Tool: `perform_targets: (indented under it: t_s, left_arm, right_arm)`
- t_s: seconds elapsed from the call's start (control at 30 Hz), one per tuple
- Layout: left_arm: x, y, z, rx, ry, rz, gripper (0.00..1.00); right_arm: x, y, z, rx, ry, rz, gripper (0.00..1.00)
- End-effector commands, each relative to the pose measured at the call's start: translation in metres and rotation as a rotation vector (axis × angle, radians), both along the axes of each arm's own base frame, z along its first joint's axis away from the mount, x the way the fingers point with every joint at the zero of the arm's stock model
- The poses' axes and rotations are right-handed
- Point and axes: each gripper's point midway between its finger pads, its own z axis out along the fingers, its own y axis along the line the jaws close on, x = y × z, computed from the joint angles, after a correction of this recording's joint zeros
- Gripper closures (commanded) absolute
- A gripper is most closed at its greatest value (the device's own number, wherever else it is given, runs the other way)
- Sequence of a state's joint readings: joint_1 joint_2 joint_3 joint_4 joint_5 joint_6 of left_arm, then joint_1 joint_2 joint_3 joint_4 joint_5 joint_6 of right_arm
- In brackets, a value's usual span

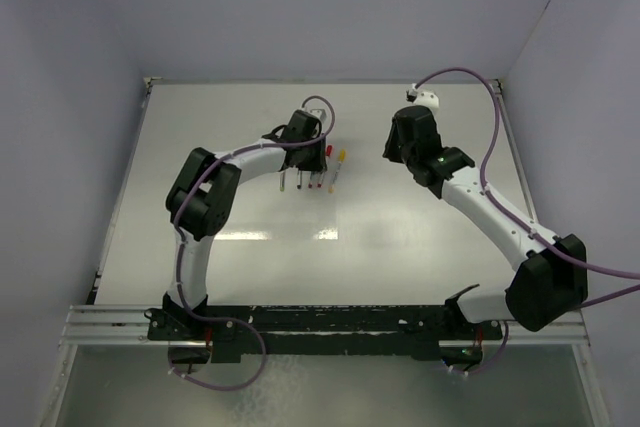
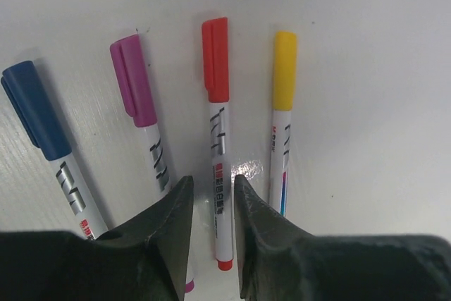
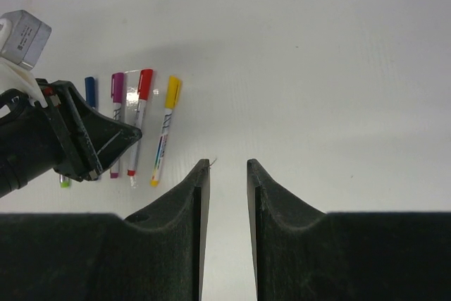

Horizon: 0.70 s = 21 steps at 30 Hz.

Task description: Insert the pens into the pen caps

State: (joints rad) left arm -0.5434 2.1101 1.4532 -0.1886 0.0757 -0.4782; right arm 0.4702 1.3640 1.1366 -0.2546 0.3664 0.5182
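Four capped pens lie side by side on the white table (image 1: 420, 247): blue cap (image 2: 32, 107), magenta cap (image 2: 132, 79), red cap (image 2: 215, 58) and yellow cap (image 2: 284, 68). A green pen end (image 3: 65, 182) peeks out beyond the blue pen; the rest of it is hidden. My left gripper (image 2: 213, 180) is low over the row, its jaws a little apart on either side of the red pen's white barrel (image 2: 220, 195), not closed on it. My right gripper (image 3: 227, 163) is open and empty, to the right of the yellow pen (image 3: 163, 132).
The pen row (image 1: 320, 172) sits at the table's middle back, under my left wrist (image 1: 300, 129). My right gripper (image 1: 398, 152) hovers beside it. Raised table edges (image 1: 135, 177) and grey walls close in left, right and back.
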Motion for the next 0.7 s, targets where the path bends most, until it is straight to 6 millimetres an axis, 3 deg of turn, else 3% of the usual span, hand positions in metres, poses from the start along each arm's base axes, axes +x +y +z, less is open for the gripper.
perform_targets:
  t_s: [0.0, 0.17, 0.3, 0.67]
  left_arm:
    - [0.011, -0.002, 0.007, -0.008, -0.027, -0.002, 0.66]
    - [0.013, -0.004, 0.014, -0.023, -0.042, -0.001, 0.63]
    - [0.016, -0.008, 0.031, -0.048, -0.074, -0.008, 0.63]
    - [0.004, -0.021, 0.126, -0.196, -0.217, -0.099, 0.63]
  right_arm:
    - [0.007, 0.005, 0.019, 0.053, -0.048, 0.001, 0.71]
    - [0.006, 0.005, 0.019, 0.05, -0.046, 0.002, 0.71]
    - [0.006, 0.005, 0.02, 0.054, -0.053, 0.005, 0.71]
    - [0.001, 0.001, 0.027, 0.047, -0.088, 0.012, 0.72]
